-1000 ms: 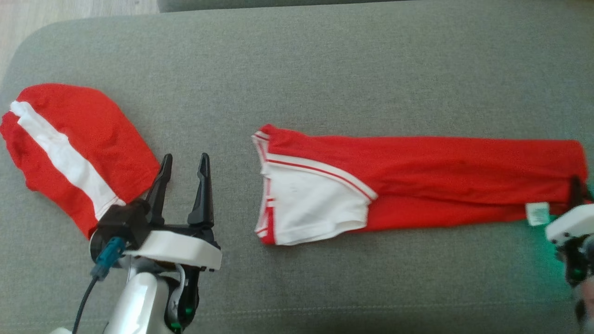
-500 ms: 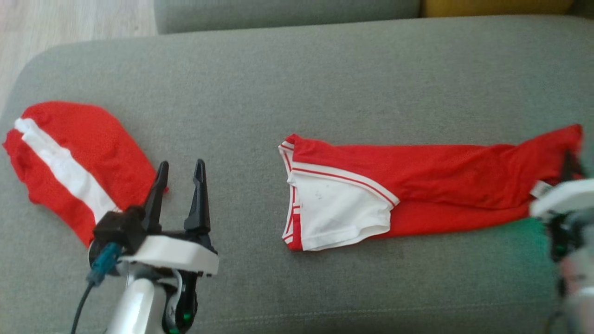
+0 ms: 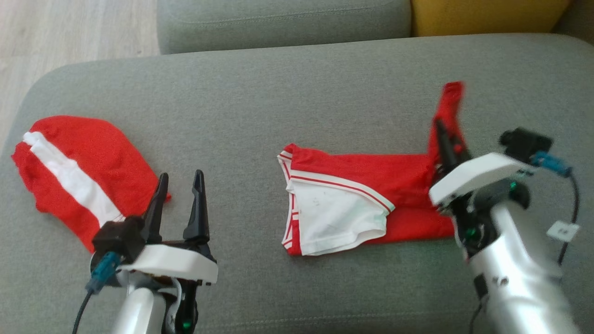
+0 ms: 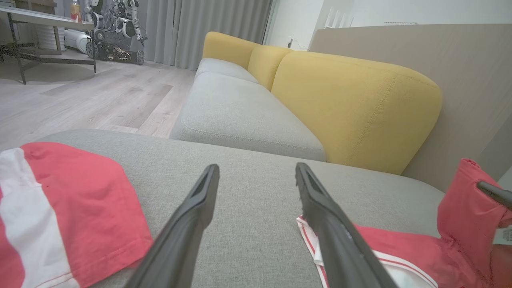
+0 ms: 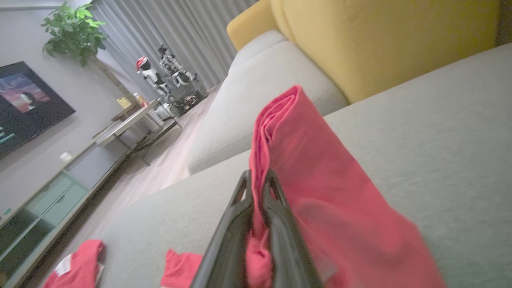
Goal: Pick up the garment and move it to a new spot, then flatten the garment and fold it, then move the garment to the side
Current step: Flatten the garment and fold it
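Observation:
The garment (image 3: 362,185) is red with a white panel and white piping, and it lies across the middle of the grey sofa seat (image 3: 278,102). My right gripper (image 3: 441,127) is shut on its right end and holds that end lifted, so the cloth stands up above the rest. From the right wrist, the red cloth (image 5: 320,168) is bunched between the closed fingers of that gripper (image 5: 258,176). My left gripper (image 3: 180,175) stands open over bare seat to the garment's left, holding nothing; the left wrist view shows its fingers (image 4: 200,204) spread wide.
A second red piece with a white stripe (image 3: 88,162) lies at the seat's left end, just left of my left gripper. A yellow backrest (image 3: 487,16) and another grey cushion (image 3: 278,18) stand behind. Wooden floor (image 3: 69,32) lies beyond the left edge.
My right gripper has lifted the garment's right end and carried it leftward over the rest, shortening the flat part. The head camera has tilted up. The left gripper has stayed put.

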